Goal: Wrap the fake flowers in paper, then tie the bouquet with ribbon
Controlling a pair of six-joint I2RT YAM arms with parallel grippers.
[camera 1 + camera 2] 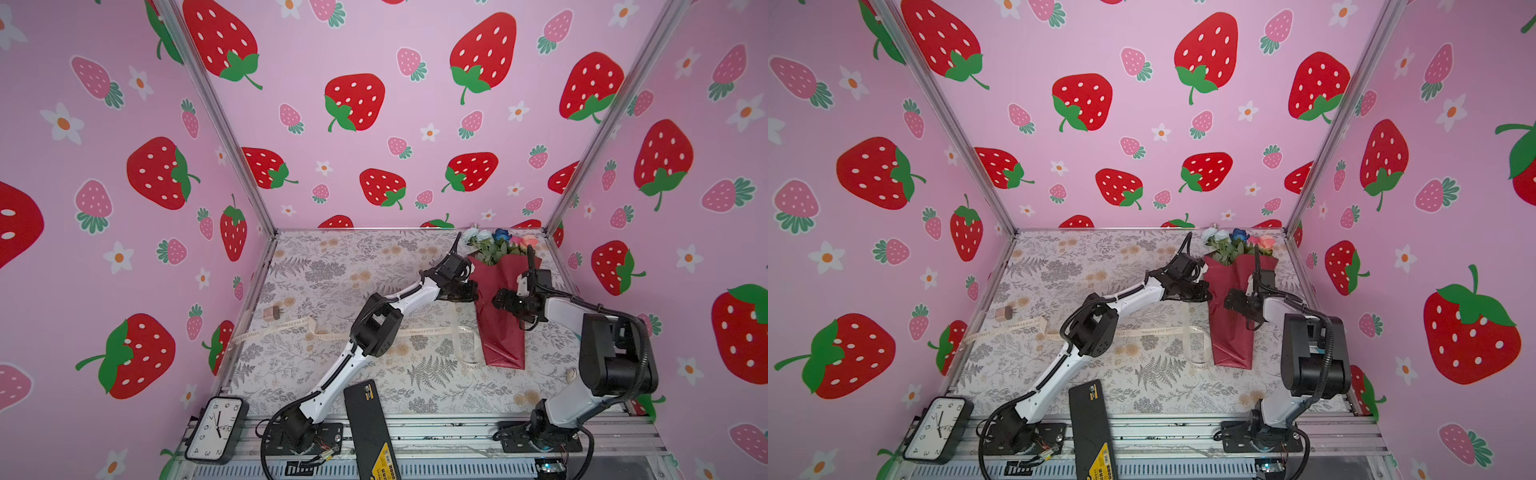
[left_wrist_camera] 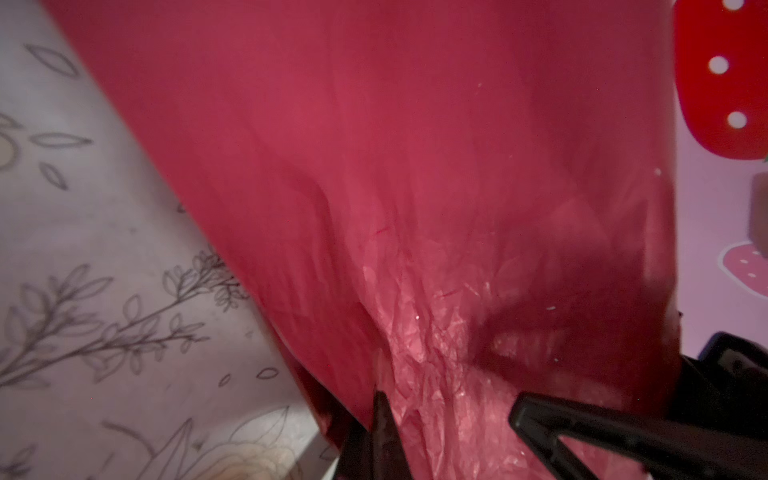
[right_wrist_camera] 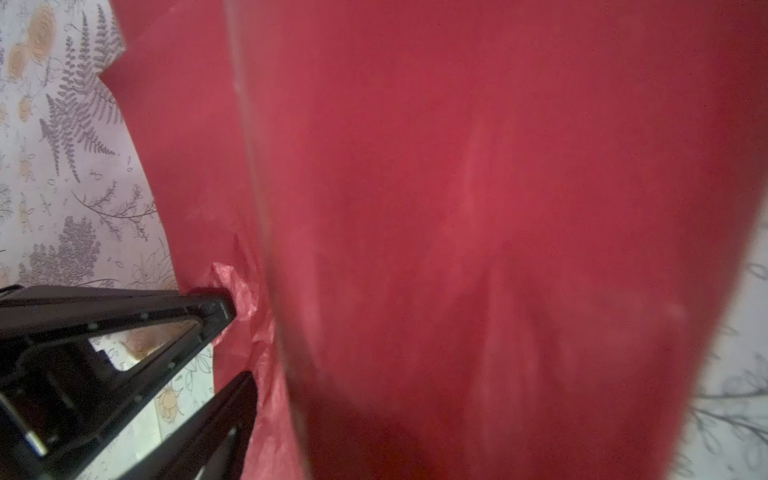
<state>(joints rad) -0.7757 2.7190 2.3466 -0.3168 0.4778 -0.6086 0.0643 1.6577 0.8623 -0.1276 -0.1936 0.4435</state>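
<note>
Up at the table's (image 1: 332, 270) far right corner, bouquet (image 1: 498, 332) sits between left gripper (image 1: 474, 293), pinching it, and gaping right gripper (image 1: 498, 300); only top views show blooms (image 1: 500, 237).

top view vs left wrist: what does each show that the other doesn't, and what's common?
Only a top view: the bouquet whole, blooms included; the cream ribbon; the clock; and both arms, with the left tool at the bouquet's edge and the right tool over it.
Only the left wrist: close up, the paper is crinkled and bunched where the left tool's fingers bite in.
Both: the dark red wrapping paper and the floral table cover.
</note>
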